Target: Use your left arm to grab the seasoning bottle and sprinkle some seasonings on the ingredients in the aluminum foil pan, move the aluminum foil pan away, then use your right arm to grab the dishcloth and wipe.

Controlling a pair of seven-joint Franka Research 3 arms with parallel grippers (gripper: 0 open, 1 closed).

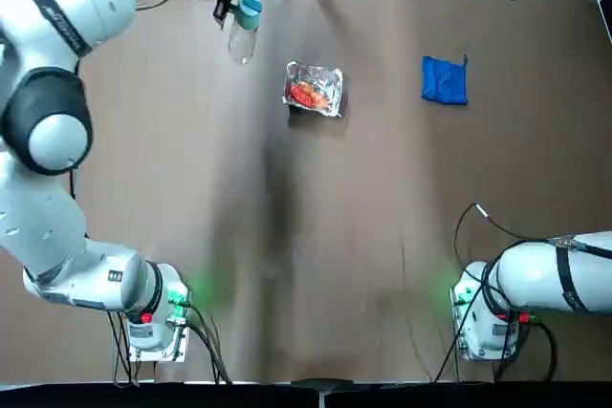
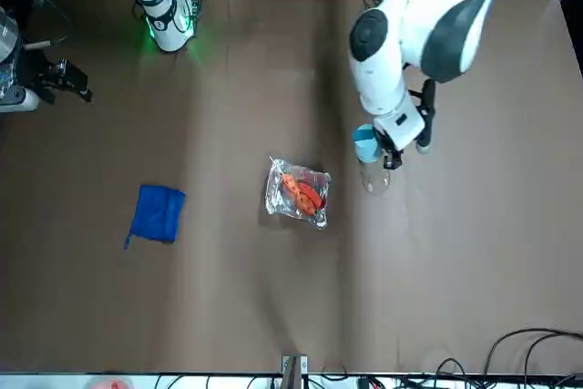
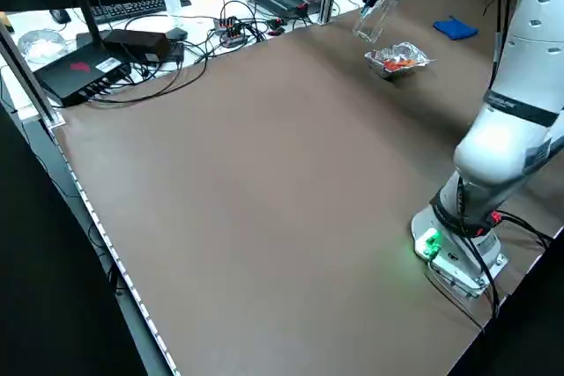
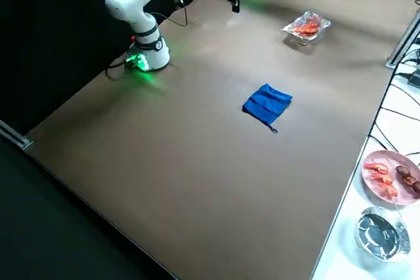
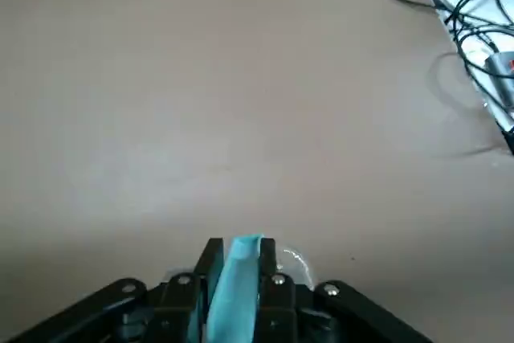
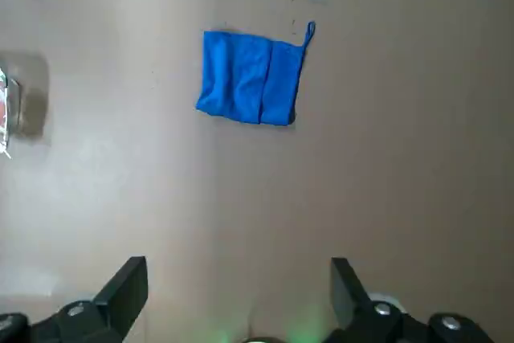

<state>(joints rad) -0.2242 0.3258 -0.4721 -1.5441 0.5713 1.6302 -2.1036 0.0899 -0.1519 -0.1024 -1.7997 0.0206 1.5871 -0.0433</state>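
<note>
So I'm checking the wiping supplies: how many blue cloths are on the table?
1. The cloth lies flat on the robot's right side of the table, apart from the foil pan. None hidden, seemingly.

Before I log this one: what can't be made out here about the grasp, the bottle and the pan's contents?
- Left gripper on seasoning bottle: fingers cover the cap in the left wrist view; bottle body hidden below.
- Bottle contents: clear body too small in every view.
- Ingredients in aluminum foil pan: too small to see seasoning.
- Right gripper: only its fingers show, right wrist view.
</note>
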